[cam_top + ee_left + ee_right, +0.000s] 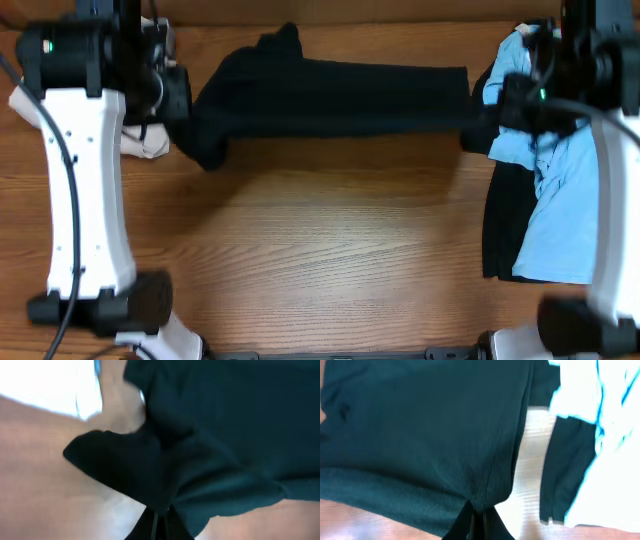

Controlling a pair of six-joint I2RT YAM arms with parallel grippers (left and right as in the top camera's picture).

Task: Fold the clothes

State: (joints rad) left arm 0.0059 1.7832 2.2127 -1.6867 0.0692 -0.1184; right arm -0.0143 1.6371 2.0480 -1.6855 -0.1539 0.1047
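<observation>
A black T-shirt point(330, 95) hangs stretched between my two grippers across the far half of the wooden table. My left gripper point(190, 100) is shut on its left end; the wrist view shows dark cloth point(200, 445) bunched at the closed jaws point(160, 520). My right gripper point(480, 115) is shut on its right end, with the cloth point(420, 430) pinched at the jaws point(477, 517). A light blue tee point(565, 210) lies at the right over another black garment point(505, 220), both also in the right wrist view point(610, 435).
A beige folded cloth point(145, 140) lies at the far left behind my left arm. The wooden table top point(330, 250) spreads in front of the shirt. The arm bases stand at the near corners.
</observation>
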